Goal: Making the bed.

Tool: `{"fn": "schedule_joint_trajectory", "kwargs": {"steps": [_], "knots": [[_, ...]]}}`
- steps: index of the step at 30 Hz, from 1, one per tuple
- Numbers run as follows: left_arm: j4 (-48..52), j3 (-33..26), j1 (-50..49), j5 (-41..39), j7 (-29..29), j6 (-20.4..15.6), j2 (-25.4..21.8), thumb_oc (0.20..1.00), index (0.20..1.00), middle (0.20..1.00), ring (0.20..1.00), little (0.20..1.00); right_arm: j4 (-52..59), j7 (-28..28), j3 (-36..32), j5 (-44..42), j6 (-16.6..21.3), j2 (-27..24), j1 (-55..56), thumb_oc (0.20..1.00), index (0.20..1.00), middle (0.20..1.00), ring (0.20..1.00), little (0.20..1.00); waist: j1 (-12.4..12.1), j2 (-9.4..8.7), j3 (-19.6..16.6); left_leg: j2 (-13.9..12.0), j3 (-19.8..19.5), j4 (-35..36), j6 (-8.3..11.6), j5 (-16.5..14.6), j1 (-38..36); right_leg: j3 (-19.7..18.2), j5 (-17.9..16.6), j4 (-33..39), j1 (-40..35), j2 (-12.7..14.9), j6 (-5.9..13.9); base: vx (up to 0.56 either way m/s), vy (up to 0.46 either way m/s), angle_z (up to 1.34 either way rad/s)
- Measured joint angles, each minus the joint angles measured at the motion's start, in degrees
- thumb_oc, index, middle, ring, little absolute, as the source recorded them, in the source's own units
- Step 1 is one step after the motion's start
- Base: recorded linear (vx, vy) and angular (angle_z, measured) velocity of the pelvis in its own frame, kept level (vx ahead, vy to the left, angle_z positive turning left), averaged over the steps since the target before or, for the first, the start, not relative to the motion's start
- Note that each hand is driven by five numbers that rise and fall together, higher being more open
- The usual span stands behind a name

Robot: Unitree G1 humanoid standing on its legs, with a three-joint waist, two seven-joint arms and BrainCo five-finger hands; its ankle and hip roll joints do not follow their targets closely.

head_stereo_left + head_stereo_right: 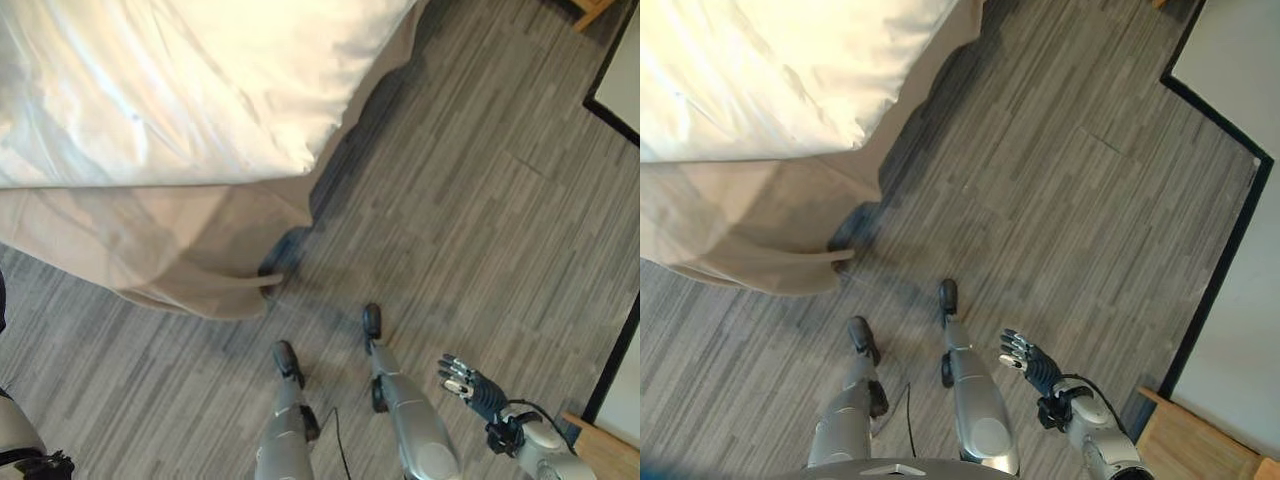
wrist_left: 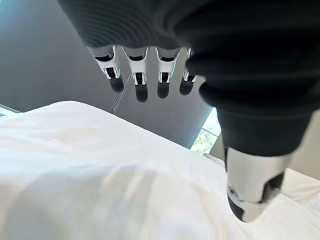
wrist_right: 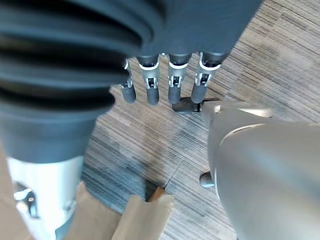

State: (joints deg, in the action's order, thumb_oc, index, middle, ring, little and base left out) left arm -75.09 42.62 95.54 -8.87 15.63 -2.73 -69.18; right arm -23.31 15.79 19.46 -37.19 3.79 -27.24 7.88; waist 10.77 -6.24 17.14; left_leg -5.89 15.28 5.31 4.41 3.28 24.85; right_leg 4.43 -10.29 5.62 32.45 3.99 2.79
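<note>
While right hand (image 1: 462,381) hangs low, fingers (image 3: 174,88) relaxed, left hand (image 2: 150,70) hovers above duvet (image 2: 100,175).

A white duvet (image 1: 770,70) covers the bed, a beige bed skirt (image 1: 740,235) hanging to the grey floor (image 1: 1060,200). The right hand (image 1: 1025,358) hangs open nearby.

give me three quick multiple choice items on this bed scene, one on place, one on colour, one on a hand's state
1. Where is the right hand?
A. low over the floor
B. on the duvet
C. gripping the bed skirt

2. What colour is the bed skirt under the white duvet?
A. blue
B. beige
C. black

3. How are the left hand's fingers?
A. curled round cloth
B. straight, holding nothing
C. pinching a pillow

Answers:
1 A: it hangs above the grey floor, apart from the bed.
2 B: beige cloth hangs below the duvet.
3 B: the fingers extend above the duvet, untouching.
</note>
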Motion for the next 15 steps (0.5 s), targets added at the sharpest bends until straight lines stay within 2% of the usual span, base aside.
{"fn": "schedule_joint_trajectory", "kwargs": {"steps": [2,3,6,10,11,12,15], "knots": [[0.07,0.39,0.47,-0.01,0.04,-0.17,0.10,1.000,1.000,1.000,1.000,1.000,0.26,0.04,-0.09,-1.18,0.46,0.00,-0.10,1.000,1.000,1.000,1.000,1.000,0.04,-0.11,0.03,0.02,0.00,-0.02,-0.03,0.35,2.31,-0.14,-0.31,0.00,2.30,0.09,0.02,-0.04,-0.037,-0.03],[0.06,0.85,1.44,-0.05,-0.23,-0.63,-0.23,1.000,1.000,1.000,1.000,1.000,0.58,0.04,-0.11,-1.43,0.46,0.10,-0.55,1.000,1.000,1.000,1.000,1.000,0.49,-1.01,0.78,-0.07,0.26,-0.14,-0.04,0.83,4.74,-0.28,-1.18,-0.02,4.92,-0.09,-0.23,-0.02,-0.034,-0.06],[-0.20,2.27,1.51,-1.34,-0.65,-1.72,-0.44,1.000,1.000,1.000,1.000,1.000,1.91,-0.23,-1.23,-2.23,0.53,0.32,-0.39,1.000,1.000,1.000,1.000,1.000,1.92,-1.99,3.46,-0.96,-0.14,-0.84,0.12,0.92,8.48,-0.13,-1.55,-0.02,8.22,-0.47,-0.38,-0.04,0.014,-0.01],[-0.40,3.65,3.52,-1.49,-3.23,-2.68,-2.64,1.000,1.000,1.000,1.000,1.000,1.65,-0.23,-3.05,-3.50,0.60,0.72,-1.21,1.000,1.000,1.000,1.000,1.000,1.40,-1.64,4.15,-1.53,-0.21,-1.63,0.17,0.88,10.02,-0.16,-1.82,-0.03,9.47,-0.97,-0.71,0.00,-0.003,-0.03],[-0.97,4.61,3.26,-1.12,-4.10,-2.70,-2.65,0.887,0.887,0.887,0.887,0.887,2.15,-0.19,-3.07,-3.54,0.66,0.62,-1.25,1.000,1.000,1.000,1.000,1.000,1.38,-1.61,4.15,-1.74,-0.32,-1.81,0.22,0.85,9.87,-0.14,-1.88,-0.03,9.21,-1.12,-0.80,0.00,-0.002,-0.04],[-1.20,4.95,3.33,-1.08,-4.69,-2.72,-2.84,0.200,0.200,0.200,0.200,0.200,2.38,-0.10,-3.07,-3.68,0.97,0.62,-1.48,1.000,1.000,1.000,1.000,1.000,1.42,-1.60,4.14,-1.86,-0.37,-2.00,0.43,0.70,9.87,-0.14,-1.88,-0.03,9.12,-1.21,-0.80,0.00,0.000,0.00],[-1.04,5.45,3.60,-1.04,-4.88,-2.73,-2.77,0.200,0.200,0.200,0.200,0.200,1.48,0.05,-3.09,-3.92,1.61,0.75,-1.70,1.000,1.000,1.000,1.000,1.000,1.51,-1.61,4.14,-1.69,-0.38,-2.33,0.47,0.69,10.01,-0.19,-1.94,-0.03,9.14,-1.06,-0.88,0.00,0.000,0.00]]}}
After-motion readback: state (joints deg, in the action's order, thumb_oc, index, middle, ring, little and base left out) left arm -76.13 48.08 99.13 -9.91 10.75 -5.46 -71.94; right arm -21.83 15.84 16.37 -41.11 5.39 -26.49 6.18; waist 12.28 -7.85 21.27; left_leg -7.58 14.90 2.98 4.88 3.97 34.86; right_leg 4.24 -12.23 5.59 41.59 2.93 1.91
